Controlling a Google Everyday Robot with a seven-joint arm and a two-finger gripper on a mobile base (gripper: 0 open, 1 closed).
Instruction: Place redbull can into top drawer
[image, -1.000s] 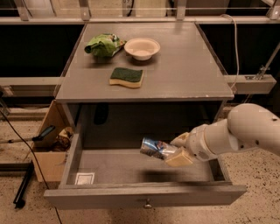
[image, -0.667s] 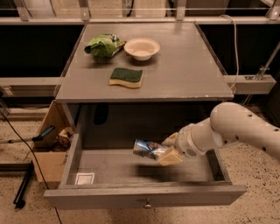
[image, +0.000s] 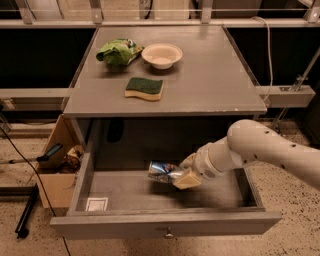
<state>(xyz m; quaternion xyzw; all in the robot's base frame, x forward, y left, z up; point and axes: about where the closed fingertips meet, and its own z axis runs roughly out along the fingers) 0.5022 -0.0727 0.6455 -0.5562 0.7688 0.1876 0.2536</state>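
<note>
the robot's two-finger gripper (image: 182, 175) is hanging inside the wide, shallow grey wooden top drawer (image: 165, 222), a little to the three o'clock side of its middle. its tan fingers (image: 189, 179) are clamped on the slim, shiny silver and blue metal redbull can (image: 162, 171). the can is being held sideways, its free end pointing toward nine o'clock. it seems to be hanging just above the drawer floor rather than resting on it. a low, flat carry like this is probably letting it be laid down without dropping or rolling far. the white arm is reaching in from four o'clock, over the drawer's right wall, so it is passing clear in front of the grey table top (image: 210, 80). the drawer is standing pulled well out, giving that room. the white sticker (image: 96, 204) is lying at the floor's seven o'clock corner, well apart from the can. the green rectangular sponge (image: 144, 88), crumpled green snack bag (image: 118, 51) and cream round bowl (image: 162, 55) are sitting on top, out of the way.
</note>
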